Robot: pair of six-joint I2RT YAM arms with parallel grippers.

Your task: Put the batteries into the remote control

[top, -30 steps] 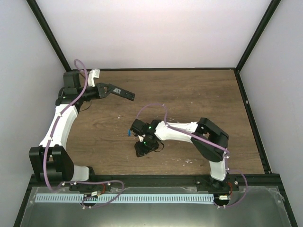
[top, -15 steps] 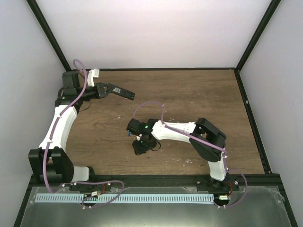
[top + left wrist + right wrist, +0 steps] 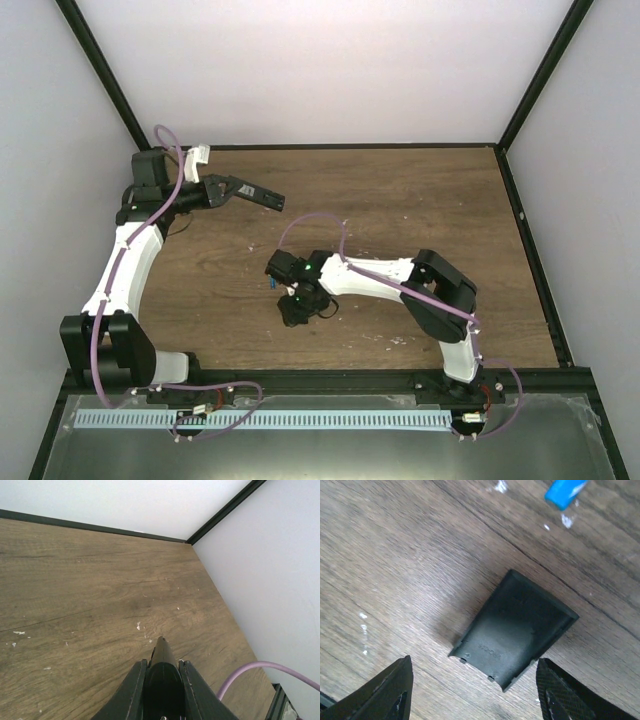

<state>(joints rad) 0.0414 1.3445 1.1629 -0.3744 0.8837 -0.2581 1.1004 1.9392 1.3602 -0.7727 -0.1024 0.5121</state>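
My left gripper is shut on the remote control, a slim black bar held above the table at the back left. In the left wrist view the remote control juts out between the fingers of the left gripper. My right gripper hangs open over a small black cover piece that lies flat on the wood. In the right wrist view the right gripper has a fingertip on each side of the cover, not touching it. One blue battery lies just beyond the cover; the top view shows this battery left of the right wrist.
The wooden table is bounded by white walls with black frame edges at the back and sides. A purple cable loops over the right arm. Small white flecks dot the wood.
The right arm has shifted a little to the left over the cover piece. The left arm and the remote have not moved.
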